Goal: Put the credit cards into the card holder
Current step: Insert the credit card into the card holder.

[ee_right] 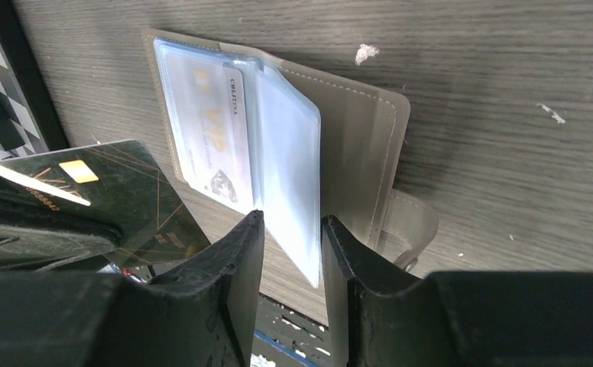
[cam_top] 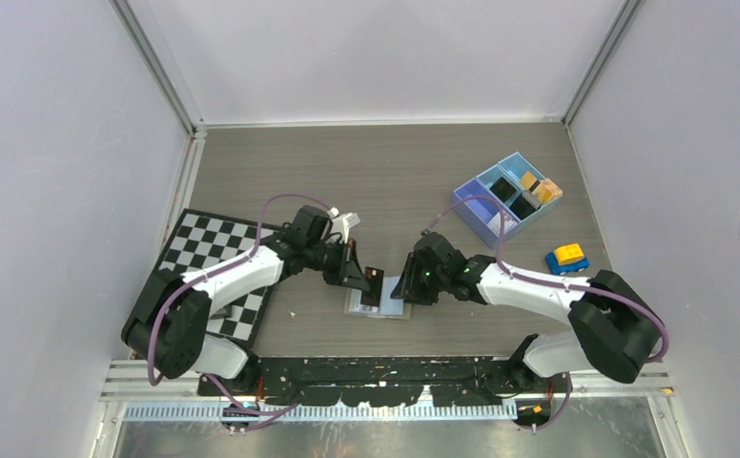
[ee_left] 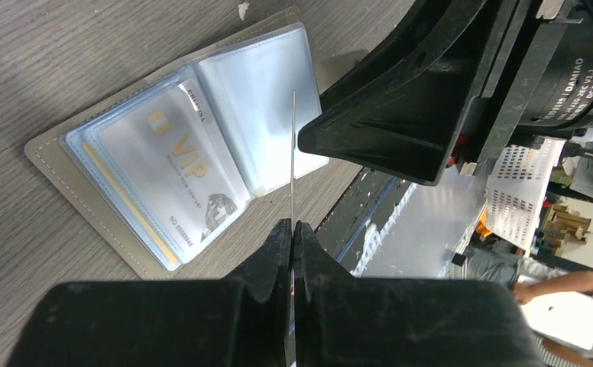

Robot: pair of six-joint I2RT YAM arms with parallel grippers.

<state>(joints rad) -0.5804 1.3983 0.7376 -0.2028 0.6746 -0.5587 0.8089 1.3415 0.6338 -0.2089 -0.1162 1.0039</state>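
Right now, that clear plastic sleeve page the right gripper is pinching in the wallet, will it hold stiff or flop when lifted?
Probably floppy: the clear sleeve looks thin and bends up from the card holder between the right gripper fingers. Its glossy surface suggests it could slip. The dark card in the left gripper stays flat, so likely stiffer.

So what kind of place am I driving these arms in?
Likely a lab test cell: plain grey walls enclose a wood-grain table with staged props, a chessboard, a blue tray and a toy car.
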